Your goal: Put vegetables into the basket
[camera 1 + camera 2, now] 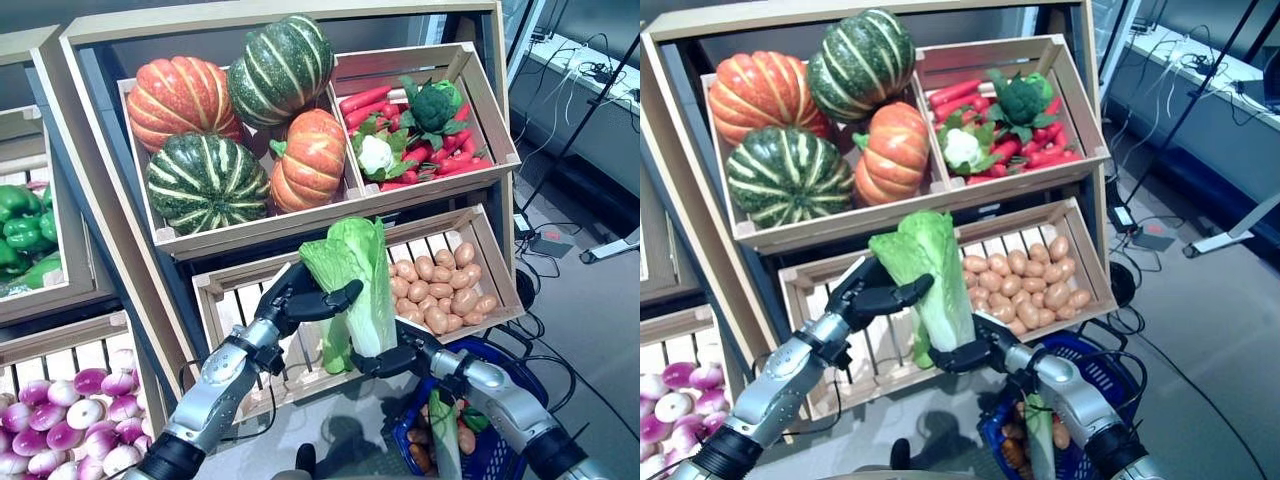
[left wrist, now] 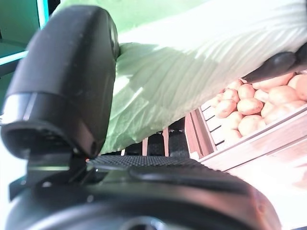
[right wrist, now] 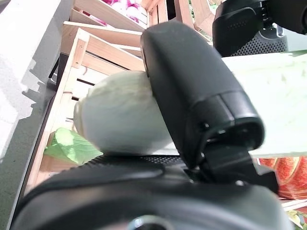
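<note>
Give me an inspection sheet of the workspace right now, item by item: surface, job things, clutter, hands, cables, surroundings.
Surface: slanted wooden display shelf with crates; no table seen.
Job's things: Chinese cabbage held upright over the lower crate, between both hands; blue basket low on the robot's right, already holding some vegetables.
Clutter: pumpkins in the upper left crate; red peppers, broccoli and cauliflower beside them; potatoes in the lower crate; green peppers and purple-white onions further left.
Hands: left hand curled round the cabbage's leafy part; right hand gripping its pale base.
Cables: black leads on the floor at right.
Surroundings: grey floor, a desk at upper right.
</note>
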Robot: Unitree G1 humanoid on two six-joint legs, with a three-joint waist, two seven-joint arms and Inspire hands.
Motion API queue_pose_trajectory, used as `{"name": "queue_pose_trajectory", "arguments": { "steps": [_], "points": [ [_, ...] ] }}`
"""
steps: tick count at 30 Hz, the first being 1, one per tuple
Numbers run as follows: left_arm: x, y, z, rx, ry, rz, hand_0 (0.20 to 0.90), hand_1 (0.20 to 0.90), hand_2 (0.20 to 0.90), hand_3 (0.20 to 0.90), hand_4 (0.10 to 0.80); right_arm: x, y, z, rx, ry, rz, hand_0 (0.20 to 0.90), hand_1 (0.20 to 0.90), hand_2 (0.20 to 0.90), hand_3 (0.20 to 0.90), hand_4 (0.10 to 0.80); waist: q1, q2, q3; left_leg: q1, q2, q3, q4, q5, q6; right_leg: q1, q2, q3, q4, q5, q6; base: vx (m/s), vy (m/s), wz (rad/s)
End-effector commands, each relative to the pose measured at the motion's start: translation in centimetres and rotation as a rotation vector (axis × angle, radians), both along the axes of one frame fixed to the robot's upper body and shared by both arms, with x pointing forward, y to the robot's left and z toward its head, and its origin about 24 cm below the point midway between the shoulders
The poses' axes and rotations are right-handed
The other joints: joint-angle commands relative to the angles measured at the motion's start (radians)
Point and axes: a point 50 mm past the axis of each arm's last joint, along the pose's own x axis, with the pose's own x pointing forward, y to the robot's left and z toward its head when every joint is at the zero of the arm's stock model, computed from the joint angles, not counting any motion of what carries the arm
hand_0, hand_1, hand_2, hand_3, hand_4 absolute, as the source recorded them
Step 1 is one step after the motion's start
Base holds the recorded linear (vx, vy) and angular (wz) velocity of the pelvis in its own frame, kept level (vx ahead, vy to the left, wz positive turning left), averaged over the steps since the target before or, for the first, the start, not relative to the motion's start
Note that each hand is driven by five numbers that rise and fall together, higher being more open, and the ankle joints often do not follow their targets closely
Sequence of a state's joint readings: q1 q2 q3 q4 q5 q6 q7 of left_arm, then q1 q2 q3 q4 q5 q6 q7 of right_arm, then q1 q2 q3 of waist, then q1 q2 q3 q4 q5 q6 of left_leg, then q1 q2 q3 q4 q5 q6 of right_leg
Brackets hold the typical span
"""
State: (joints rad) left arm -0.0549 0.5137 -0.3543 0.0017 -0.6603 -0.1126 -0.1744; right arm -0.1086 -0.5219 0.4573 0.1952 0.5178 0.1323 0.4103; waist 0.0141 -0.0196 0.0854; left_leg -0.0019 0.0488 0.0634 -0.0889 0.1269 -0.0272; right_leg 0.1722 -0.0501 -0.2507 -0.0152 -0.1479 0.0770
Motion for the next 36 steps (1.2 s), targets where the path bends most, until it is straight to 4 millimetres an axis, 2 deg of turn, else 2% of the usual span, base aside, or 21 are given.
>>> {"name": "queue_pose_trajectory", "arguments": {
  "steps": [1,6,11,14,20,22,26,29,32,36],
  "points": [
    [0.6,-3.6,5.0,-0.056,-0.256,-0.232,0.9,0.9,0.9,0.9,0.8,2.5,0.7,3.8,0.134,-0.166,-0.064,0.3,0.3,0.3,0.3,0.4,-0.004,-0.011,-0.067,0.074,0.018,0.056,0.002,-0.145,-0.013,-0.083,-0.053,0.046,-0.072,0.16,0.032,0.0,0.0,0.0],
    [0.4,-2.8,4.9,-0.055,-0.243,-0.195,0.9,0.9,0.9,0.9,0.8,2.3,-0.6,4.0,0.147,-0.21,-0.201,0.3,0.3,0.3,0.3,0.4,-0.011,-0.007,-0.059,0.072,0.019,0.062,0.002,-0.145,-0.01,-0.088,-0.05,0.054,-0.072,0.162,0.032,0.001,-0.007,0.0],
    [-0.1,-0.8,4.6,-0.042,-0.242,-0.113,0.9,0.9,0.9,0.9,0.8,1.3,-2.7,4.7,0.163,-0.262,-0.346,0.3,0.3,0.3,0.3,0.4,-0.031,-0.002,-0.047,0.069,0.024,0.072,0.002,-0.143,-0.01,-0.097,-0.041,0.072,-0.072,0.166,0.031,0.019,-0.03,-0.06],
    [-0.8,1.0,4.4,-0.024,-0.235,-0.037,0.9,0.9,0.9,0.9,0.8,0.5,-4.5,5.8,0.188,-0.328,-0.456,0.3,0.3,0.3,0.3,0.4,-0.049,0.002,-0.03,0.058,0.031,0.083,0.002,-0.138,-0.011,-0.112,-0.03,0.086,-0.072,0.167,0.026,0.018,-0.033,-0.1],
    [-0.9,2.4,4.3,-0.012,-0.246,0.04,0.9,0.9,0.9,0.9,0.8,0.2,-6.1,7.8,0.325,-0.429,-0.602,0.3,0.3,0.3,0.3,0.4,-0.062,0.01,0.01,0.011,0.036,0.087,0.002,-0.125,-0.01,-0.17,-0.013,0.11,-0.045,0.155,0.015,-0.086,-0.039,-0.13],
    [-0.2,2.8,5.4,-0.012,-0.314,0.082,0.9,0.9,0.9,0.9,0.8,0.9,-6.9,9.5,0.44,-0.52,-0.693,0.3,0.3,0.3,0.3,0.4,-0.067,0.019,0.072,-0.046,0.039,0.088,0.007,-0.105,-0.009,-0.246,0.0,0.125,0.005,0.143,0.0,-0.349,-0.046,-0.15],
    [0.6,3.2,6.8,0.004,-0.408,0.154,0.9,0.9,0.9,0.9,0.8,1.2,-8.9,11.1,0.629,-0.626,-0.88,0.3,0.3,0.3,0.3,0.4,-0.086,0.031,0.183,-0.174,0.051,0.089,0.155,-0.111,-0.018,-0.364,0.012,0.126,0.15,0.106,-0.027,-0.287,-0.02,-0.07],
    [0.5,3.8,7.3,0.004,-0.444,0.217,0.9,0.9,0.9,0.9,0.8,0.7,-9.9,10.8,0.705,-0.638,-1.0,0.3,0.3,0.3,0.3,0.4,-0.095,0.034,0.226,-0.264,0.061,0.087,0.279,-0.13,-0.027,-0.435,0.013,0.129,0.256,0.071,-0.047,-0.159,-0.023,-0.06],
    [0.2,4.7,7.6,-0.011,-0.486,0.309,0.9,0.9,0.9,0.9,0.8,0.0,-10.9,9.4,0.776,-0.621,-1.169,0.3,0.3,0.3,0.3,0.4,-0.097,0.033,0.277,-0.37,0.064,0.086,0.423,-0.17,-0.03,-0.505,0.0,0.118,0.37,0.03,-0.065,-0.099,-0.015,0.07],
    [0.1,4.2,8.4,0.012,-0.564,0.311,0.9,0.9,0.9,0.9,0.8,0.2,-12.3,8.5,0.772,-0.618,-1.322,0.3,0.3,0.3,0.3,0.4,-0.084,0.04,0.329,-0.465,0.066,0.07,0.521,-0.166,-0.038,-0.56,-0.006,0.109,0.435,0.007,-0.082,-0.084,-0.002,0.06]
  ]
}}
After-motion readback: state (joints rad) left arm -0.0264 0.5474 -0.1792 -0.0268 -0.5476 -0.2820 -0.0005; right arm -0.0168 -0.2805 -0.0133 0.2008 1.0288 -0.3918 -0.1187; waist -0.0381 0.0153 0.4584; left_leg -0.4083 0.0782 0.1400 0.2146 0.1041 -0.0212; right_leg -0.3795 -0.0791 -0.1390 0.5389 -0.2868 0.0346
